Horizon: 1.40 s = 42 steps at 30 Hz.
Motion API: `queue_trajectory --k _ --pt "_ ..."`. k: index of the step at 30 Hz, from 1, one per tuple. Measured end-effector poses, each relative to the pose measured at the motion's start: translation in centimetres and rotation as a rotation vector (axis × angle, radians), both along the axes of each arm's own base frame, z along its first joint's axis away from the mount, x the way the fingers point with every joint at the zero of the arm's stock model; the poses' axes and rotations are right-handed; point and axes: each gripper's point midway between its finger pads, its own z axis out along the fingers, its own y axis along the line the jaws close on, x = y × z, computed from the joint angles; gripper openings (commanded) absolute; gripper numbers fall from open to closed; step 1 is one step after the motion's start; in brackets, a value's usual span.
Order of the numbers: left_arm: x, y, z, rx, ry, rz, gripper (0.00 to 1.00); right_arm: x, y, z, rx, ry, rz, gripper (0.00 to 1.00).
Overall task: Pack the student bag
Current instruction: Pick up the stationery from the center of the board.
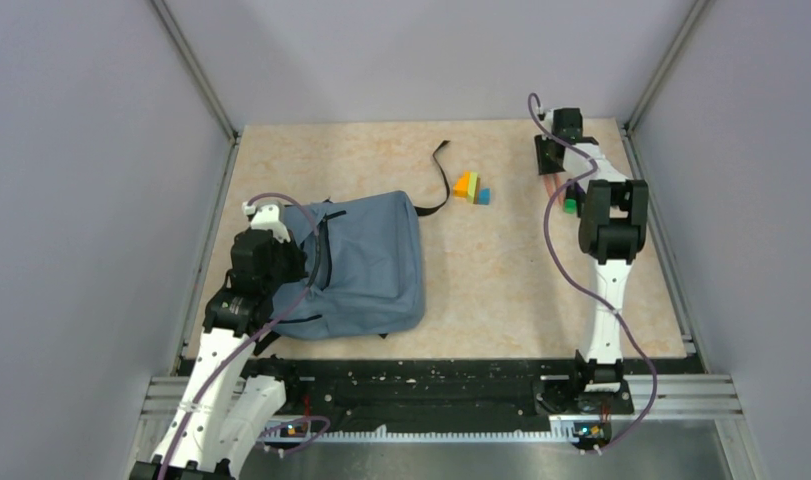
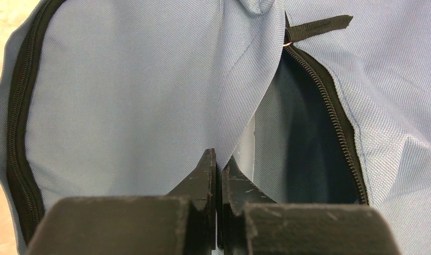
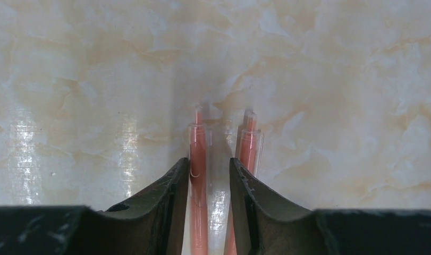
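Note:
The dusty-blue student bag (image 1: 366, 265) lies flat on the left half of the table. Its main zipper (image 2: 330, 106) is open and shows a dark inside. My left gripper (image 2: 219, 159) is shut on a fold of the bag's fabric (image 2: 239, 90) at the edge of that opening; it also shows in the top view (image 1: 271, 218). My right gripper (image 3: 209, 167) is low over the table at the far right (image 1: 554, 180). Its jaws stand narrowly apart around one pink pen (image 3: 198, 149), which touches the left finger. A second pink pen (image 3: 249, 143) lies by the right finger.
Small orange, yellow and blue blocks (image 1: 471, 187) sit to the right of the bag, next to a black strap (image 1: 441, 180). A small green object (image 1: 571, 206) lies by the right arm. Metal rails and grey walls close off the left, right and back of the beige table (image 1: 501, 290).

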Motion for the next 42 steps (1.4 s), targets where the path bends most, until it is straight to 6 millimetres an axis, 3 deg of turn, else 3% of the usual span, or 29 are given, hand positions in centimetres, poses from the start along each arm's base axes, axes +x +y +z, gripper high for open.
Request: queue_trajectory --k 8,16,21,24,28,31,35,37,39,40,41,42 --pt "0.0 0.0 0.0 0.0 0.0 -0.002 0.0 0.3 -0.1 -0.1 -0.012 0.031 0.013 0.24" --pt "0.0 0.0 0.1 0.002 -0.003 -0.004 0.0 0.6 0.8 -0.3 0.03 0.089 0.045 0.24" --pt "-0.1 -0.1 0.2 0.0 -0.008 -0.008 0.0 0.5 1.1 -0.3 0.042 0.117 0.053 0.15" --pt "-0.1 -0.1 0.4 -0.003 -0.015 -0.01 0.0 0.2 1.5 -0.5 0.068 0.13 0.069 0.0" --pt "-0.3 -0.2 0.6 -0.004 -0.023 -0.015 0.0 0.0 1.9 -0.4 0.103 0.131 0.08 0.0" --pt "-0.4 -0.3 0.7 -0.004 -0.029 -0.024 0.0 -1.2 2.6 -0.3 0.145 0.138 0.08 0.0" --pt "-0.5 -0.3 0.9 0.0 -0.036 -0.031 0.05 -4.7 3.9 -0.4 0.233 0.17 0.062 0.0" --pt "-0.5 -0.3 1.0 0.0 -0.04 -0.031 0.18 -6.8 4.6 -0.4 0.272 0.18 0.045 0.0" --pt "-0.6 -0.2 1.1 0.005 -0.045 -0.034 0.38 -8.9 5.3 -0.3 0.296 0.188 0.029 0.0" --pt "-0.5 -0.2 1.2 0.007 -0.053 -0.032 0.52 -9.8 5.7 -0.2 0.306 0.184 0.025 0.0" --pt "-0.4 -0.1 1.4 0.017 -0.064 -0.034 0.83 -10.9 6.3 -0.1 0.315 0.181 0.025 0.0" --pt "-0.3 0.1 1.7 0.023 -0.078 -0.032 0.92 -11.7 6.9 0.2 0.321 0.178 0.027 0.0"
